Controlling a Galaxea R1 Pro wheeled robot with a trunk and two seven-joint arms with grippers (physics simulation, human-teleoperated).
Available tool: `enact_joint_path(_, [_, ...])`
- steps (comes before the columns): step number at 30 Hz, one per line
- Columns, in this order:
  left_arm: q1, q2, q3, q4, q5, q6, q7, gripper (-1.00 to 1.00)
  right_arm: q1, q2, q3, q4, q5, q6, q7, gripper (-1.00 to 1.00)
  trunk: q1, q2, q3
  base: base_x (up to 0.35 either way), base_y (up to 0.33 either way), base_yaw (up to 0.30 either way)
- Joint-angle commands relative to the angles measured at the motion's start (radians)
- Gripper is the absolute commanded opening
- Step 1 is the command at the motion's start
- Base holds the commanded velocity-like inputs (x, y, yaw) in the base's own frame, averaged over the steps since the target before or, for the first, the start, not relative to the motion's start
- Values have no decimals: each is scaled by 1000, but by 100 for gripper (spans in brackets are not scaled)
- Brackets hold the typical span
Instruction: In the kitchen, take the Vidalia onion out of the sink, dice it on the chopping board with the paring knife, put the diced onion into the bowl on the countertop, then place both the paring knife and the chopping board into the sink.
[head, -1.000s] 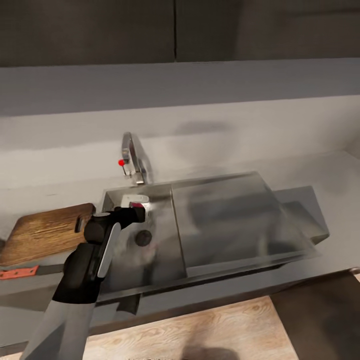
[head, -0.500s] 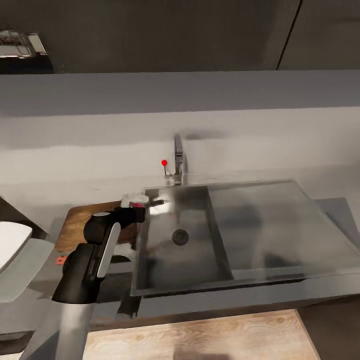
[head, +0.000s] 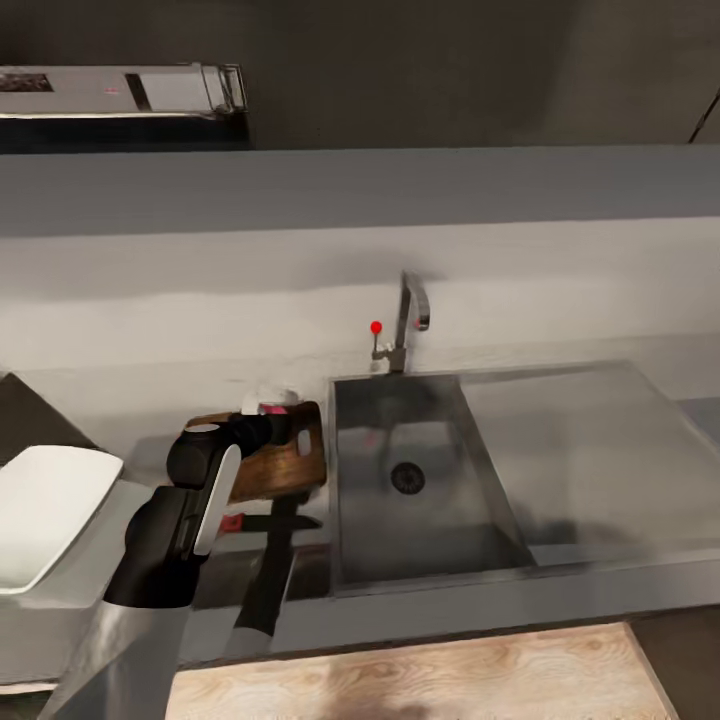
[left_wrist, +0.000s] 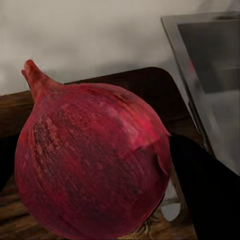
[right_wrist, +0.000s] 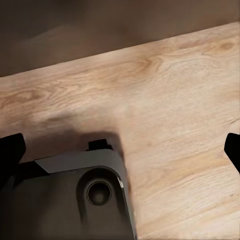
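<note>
My left gripper (head: 268, 404) is shut on the Vidalia onion (head: 271, 409), a dark red-skinned bulb (left_wrist: 90, 160) with a pointed tip. It hangs just above the brown chopping board (head: 290, 462), which lies on the countertop (head: 110, 400) against the sink's left rim. The board (left_wrist: 150, 85) shows under the onion in the left wrist view. The paring knife (head: 262, 522) lies in front of the board, red handle to the left. The white bowl (head: 45, 515) stands at the far left. The sink (head: 440, 540) basin holds nothing. My right gripper (right_wrist: 121, 150) is open, over the wooden floor.
A chrome tap (head: 408, 318) with a red-knobbed lever (head: 376, 327) stands behind the basin. The steel drainboard (head: 600, 450) stretches to the right. Dark wall cabinets hang above, with a steel appliance (head: 120, 92) at the upper left. The robot's grey base (right_wrist: 75, 200) lies below the right gripper.
The camera has swung left, so the sink slid right in the picture and the bowl came into view. The left gripper with the onion went from over the basin to over the board.
</note>
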Motion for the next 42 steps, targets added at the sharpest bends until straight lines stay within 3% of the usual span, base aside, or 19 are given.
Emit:
enact_joint_path(1, [-1,0,0,-1,7,4,4,-100,-1,0,-5,0,11,-2,-7,100,0,-2,-2,-257,185,0])
enact_joint_path(9, [-1,0,0,-1,7,6,5,-100,-1,0,-5,0,11,-2,-7,100,0,-2,-2,-192,117,0])
enact_joint_path(42, [-1,0,0,1,7,4,4,-100,-1,-2,3,0,16,-3,-6,100,0,-2,-2,19,48,0])
